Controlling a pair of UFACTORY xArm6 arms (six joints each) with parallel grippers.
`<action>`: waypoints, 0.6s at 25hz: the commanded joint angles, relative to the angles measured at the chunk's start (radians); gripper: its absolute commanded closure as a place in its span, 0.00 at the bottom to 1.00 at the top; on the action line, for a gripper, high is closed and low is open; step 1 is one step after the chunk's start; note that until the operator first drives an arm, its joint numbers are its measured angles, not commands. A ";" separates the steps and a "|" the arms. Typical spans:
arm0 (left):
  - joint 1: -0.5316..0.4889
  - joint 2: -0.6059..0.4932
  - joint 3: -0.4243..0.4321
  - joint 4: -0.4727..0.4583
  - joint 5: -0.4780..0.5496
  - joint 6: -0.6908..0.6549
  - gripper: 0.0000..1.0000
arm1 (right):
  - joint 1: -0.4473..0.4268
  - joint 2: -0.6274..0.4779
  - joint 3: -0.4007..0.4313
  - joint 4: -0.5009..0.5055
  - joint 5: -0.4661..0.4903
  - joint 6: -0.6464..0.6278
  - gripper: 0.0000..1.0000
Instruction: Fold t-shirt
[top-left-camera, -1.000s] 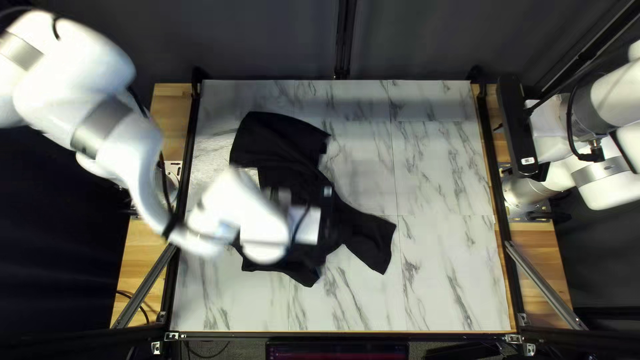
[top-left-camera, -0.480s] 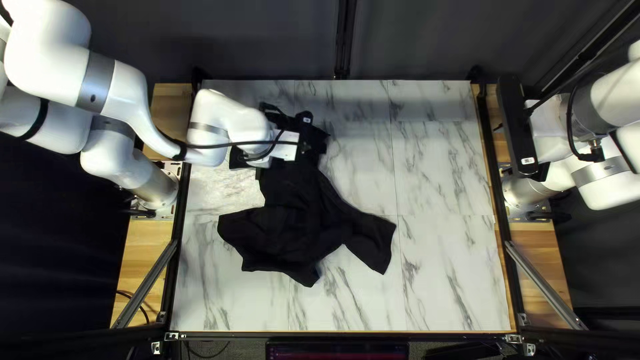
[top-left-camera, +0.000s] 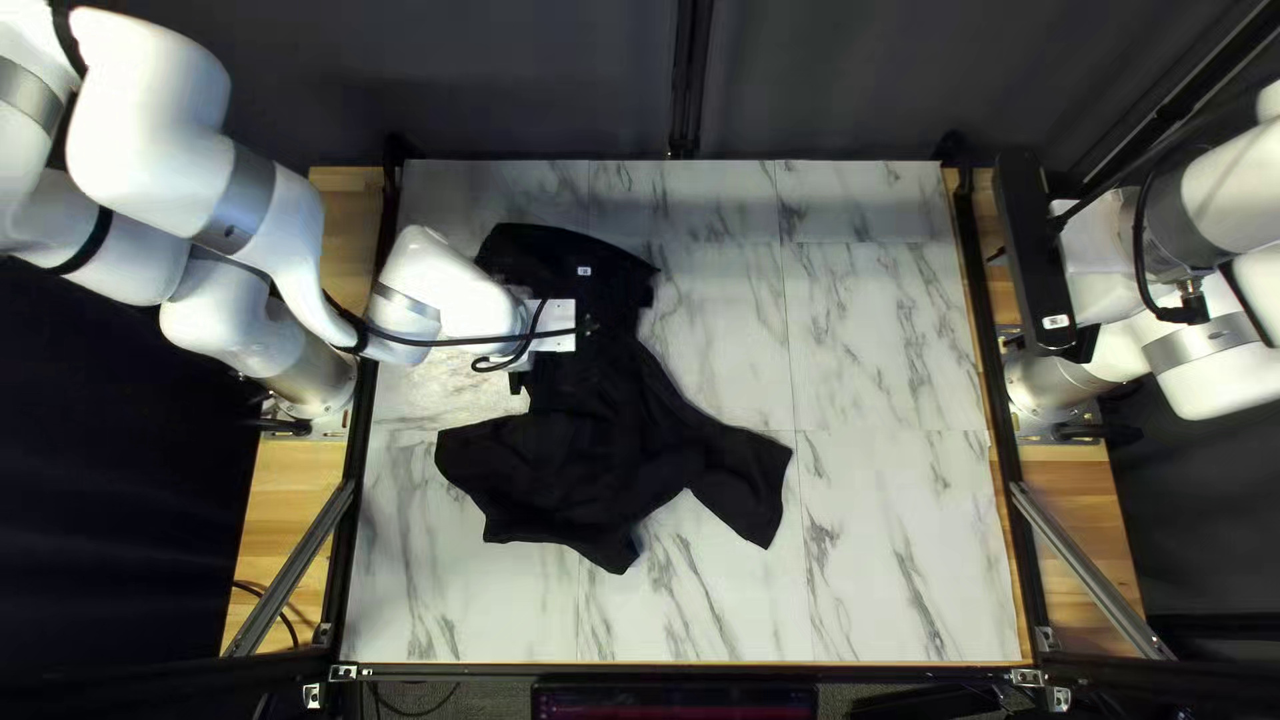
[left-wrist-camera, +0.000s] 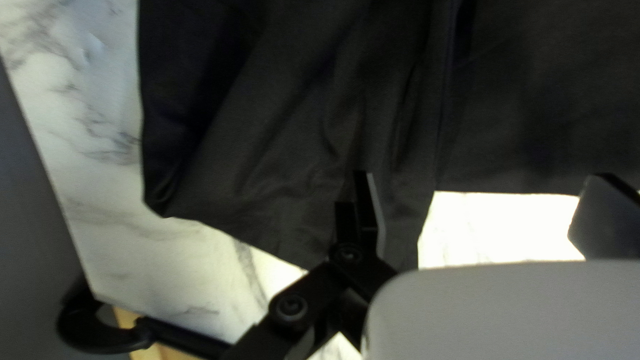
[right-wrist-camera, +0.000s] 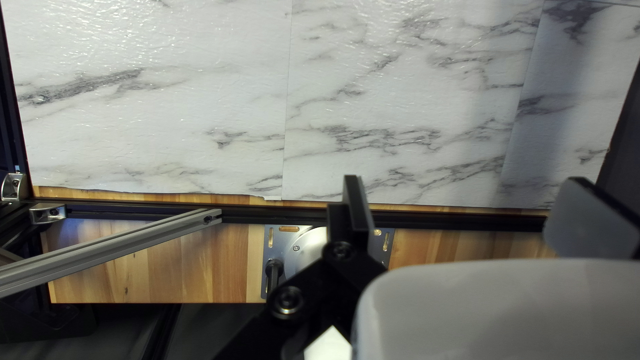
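While the black T-shirt [top-left-camera: 587, 454] lies rumpled on the marbled tabletop [top-left-camera: 894, 560], the left gripper [left-wrist-camera: 485, 200] is poised at the T-shirt's edge with fingers apart, and the right gripper [right-wrist-camera: 472, 203] is held well away, fingers likewise spread. Flattening is presumably in hand, so an edge must next be pinched and drawn straight.

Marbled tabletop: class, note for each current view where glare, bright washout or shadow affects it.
Top left view: the tabletop has glare left of the black T-shirt; left wrist view: it washes nearly white beside the T-shirt; right wrist view: small glints, plus a soft shadow band across it.
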 commanded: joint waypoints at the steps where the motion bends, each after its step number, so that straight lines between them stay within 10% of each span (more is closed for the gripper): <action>1: 0.033 0.028 -0.017 0.007 -0.023 0.018 0.30 | 0.000 0.000 0.000 0.000 0.000 0.000 0.00; 3: 0.048 0.036 -0.023 0.006 -0.028 0.029 0.91 | 0.000 0.000 0.000 0.000 0.000 0.000 0.00; 15: 0.026 -0.010 -0.092 -0.066 0.100 0.116 1.00 | 0.000 0.000 0.000 0.000 0.000 0.000 0.00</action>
